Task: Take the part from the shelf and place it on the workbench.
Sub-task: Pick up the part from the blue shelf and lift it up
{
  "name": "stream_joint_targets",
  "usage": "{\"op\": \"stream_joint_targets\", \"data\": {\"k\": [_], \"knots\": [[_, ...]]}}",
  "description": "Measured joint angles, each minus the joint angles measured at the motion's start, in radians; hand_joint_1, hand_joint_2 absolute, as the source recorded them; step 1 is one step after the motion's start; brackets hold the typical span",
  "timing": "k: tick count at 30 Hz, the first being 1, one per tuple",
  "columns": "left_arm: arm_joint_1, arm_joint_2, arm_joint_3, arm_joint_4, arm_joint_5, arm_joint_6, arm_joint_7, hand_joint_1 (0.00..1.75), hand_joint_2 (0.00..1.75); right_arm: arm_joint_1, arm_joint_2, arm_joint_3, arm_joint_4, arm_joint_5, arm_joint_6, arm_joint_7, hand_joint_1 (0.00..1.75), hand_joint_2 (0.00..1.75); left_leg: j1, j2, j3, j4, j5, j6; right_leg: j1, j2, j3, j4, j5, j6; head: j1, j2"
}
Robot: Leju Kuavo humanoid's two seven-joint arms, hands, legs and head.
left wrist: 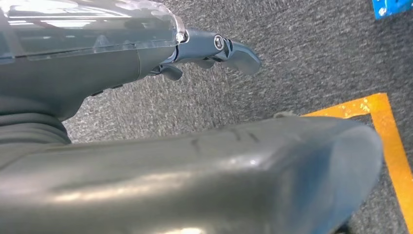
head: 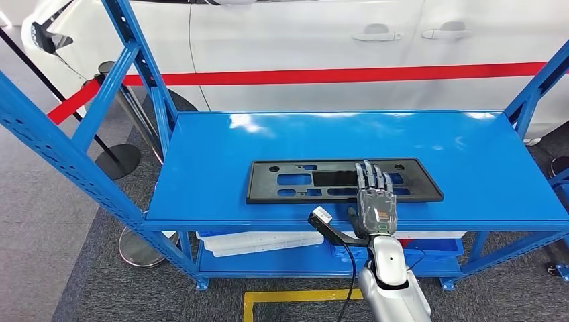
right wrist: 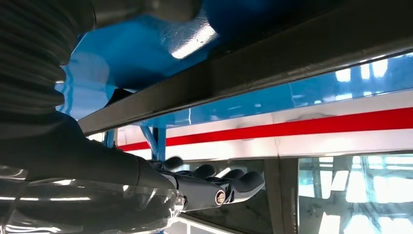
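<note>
The part is a flat black rectangular panel with several cut-outs, lying flat on the blue top shelf near its front edge. My right hand reaches over the front edge, its fingers stretched out straight across the right half of the part, and I cannot tell whether they touch it. In the right wrist view the fingers lie straight alongside the part's dark edge, not closed on it. My left hand hangs over grey carpet and holds nothing.
Blue shelf uprights rise at both ends. A white car stands close behind. A red barrier belt and round stand bases are at the left. White trays sit on the lower shelf. Yellow floor tape lies in front.
</note>
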Motion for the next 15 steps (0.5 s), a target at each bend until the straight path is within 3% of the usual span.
{"op": "stream_joint_targets", "data": {"k": [2, 3, 7, 9, 11, 12, 13, 15], "knots": [[-0.003, 0.0, 0.0, 0.0, -0.001, 0.001, 0.001, 0.0, 0.0, -0.021, 0.0, 0.001, 0.017, 0.002, 0.016, 0.012, 1.75, 1.75, -0.004, 0.001, 0.052, -0.119, 0.046, 0.009, 0.004, 0.002, -0.001, 0.008, -0.006, 0.008, 0.0, 0.0], [-0.004, 0.0, 0.0, 0.0, -0.002, 0.002, 0.001, 0.0, 0.0, -0.036, 0.0, 0.005, 0.033, 0.003, 0.025, 0.025, 1.75, 1.75, -0.005, 0.001, 0.063, -0.147, 0.051, 0.013, 0.006, 0.002, -0.003, 0.011, -0.007, 0.013, 0.0, 0.0], [-0.005, -0.001, 0.0, 0.0, -0.006, 0.004, 0.002, 0.0, 0.0, -0.113, -0.002, 0.049, 0.124, 0.003, 0.047, 0.079, 1.75, 1.75, -0.003, 0.001, 0.067, -0.164, 0.057, 0.034, 0.004, 0.002, -0.013, 0.029, -0.02, 0.034, 0.0, 0.0], [-0.007, -0.003, 0.002, 0.0, -0.004, 0.009, 0.002, 0.0, 0.0, -0.154, -0.002, 0.074, 0.179, 0.003, 0.046, 0.086, 1.75, 1.75, 0.0, 0.002, 0.068, -0.17, 0.061, 0.041, -0.002, 0.001, -0.053, 0.118, -0.072, 0.048, 0.0, 0.0], [-0.008, -0.005, 0.005, 0.0, -0.001, 0.016, 0.004, 0.0, 0.0, -0.189, -0.002, 0.098, 0.239, 0.003, 0.038, 0.084, 1.75, 1.75, 0.0, 0.002, 0.066, -0.169, 0.062, 0.043, -0.007, 0.001, -0.12, 0.253, -0.129, 0.058, 0.0, 0.0], [-0.008, -0.007, 0.007, 0.0, 0.001, 0.021, 0.005, 0.0, 0.0, -0.205, -0.001, 0.108, 0.268, 0.003, 0.031, 0.08, 1.75, 1.75, 0.0, 0.001, 0.067, -0.169, 0.061, 0.042, -0.01, 0.0, -0.14, 0.293, -0.135, 0.06, 0.0, 0.0], [-0.007, -0.009, 0.009, 0.0, 0.004, 0.026, 0.007, 0.0, 0.0, -0.221, 0.0, 0.118, 0.299, 0.003, 0.022, 0.073, 1.75, 1.75, 0.001, 0.0, 0.068, -0.169, 0.061, 0.041, -0.012, 0.0, -0.142, 0.294, -0.122, 0.062, 0.0, 0.0], [-0.006, -0.014, 0.013, 0.0, 0.01, 0.037, 0.012, 0.0, 0.0, -0.26, 0.007, 0.133, 0.358, 0.001, 0.005, 0.047, 1.75, 1.75, 0.001, 0.0, 0.074, -0.169, 0.058, 0.037, -0.015, -0.001, -0.091, 0.183, -0.051, 0.06, 0.0, 0.0]]}}
